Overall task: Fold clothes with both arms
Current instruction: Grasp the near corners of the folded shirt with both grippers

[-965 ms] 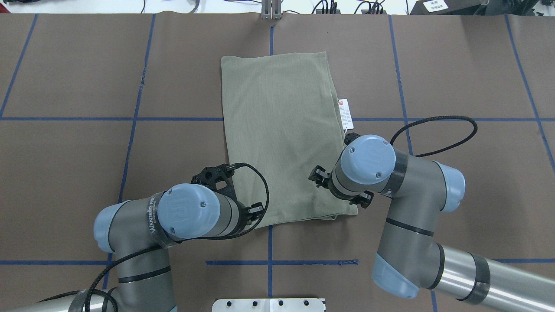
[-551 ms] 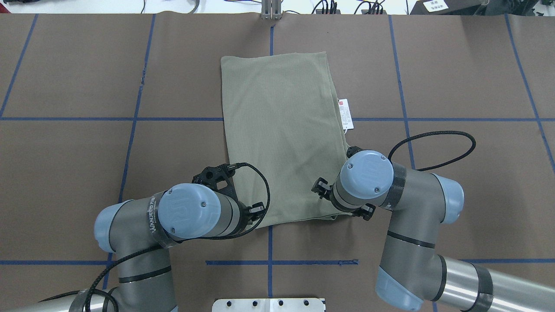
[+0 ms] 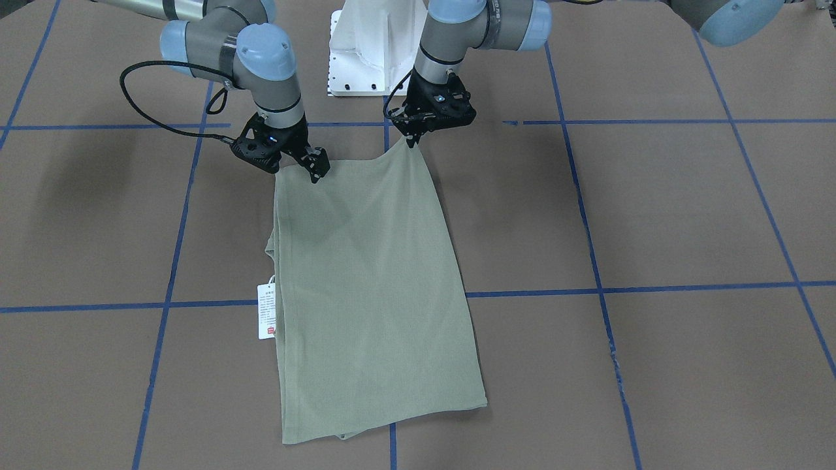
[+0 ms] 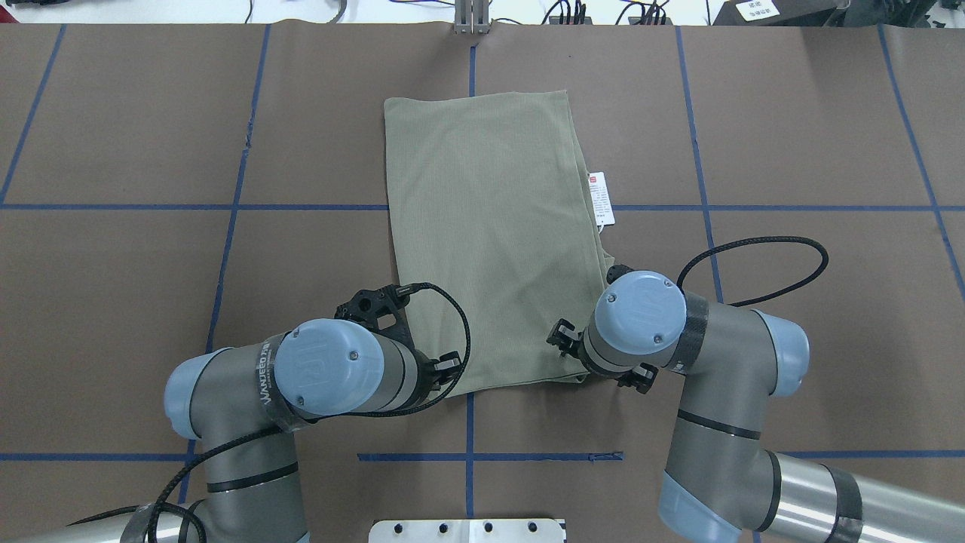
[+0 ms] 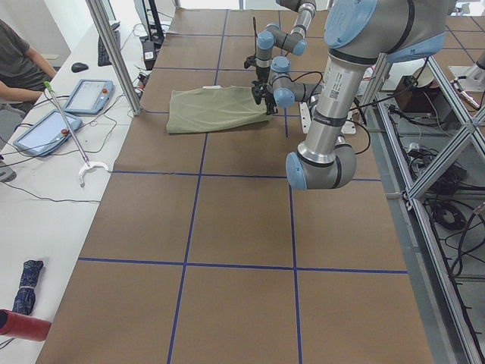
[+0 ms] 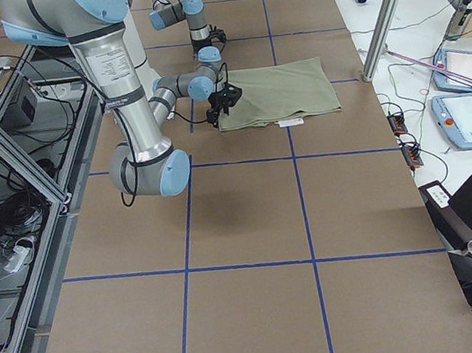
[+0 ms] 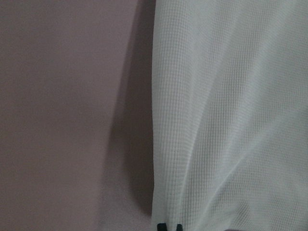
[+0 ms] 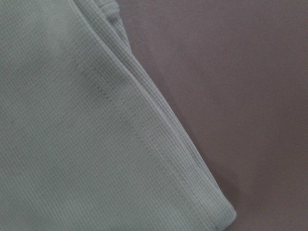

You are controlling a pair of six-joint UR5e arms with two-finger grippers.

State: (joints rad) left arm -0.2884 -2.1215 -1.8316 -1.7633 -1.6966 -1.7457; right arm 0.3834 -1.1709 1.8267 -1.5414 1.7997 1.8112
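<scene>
In the front view the shirt (image 3: 372, 287) lies folded in a strip mid-counter (image 3: 653, 215). The left hand (image 3: 411, 138) pinches its upper-right corner into a peak. The right hand (image 3: 315, 166) sits at the upper-left corner, open and holding nothing. The knit looks soft, light and saggy, so hold both corners.
</scene>
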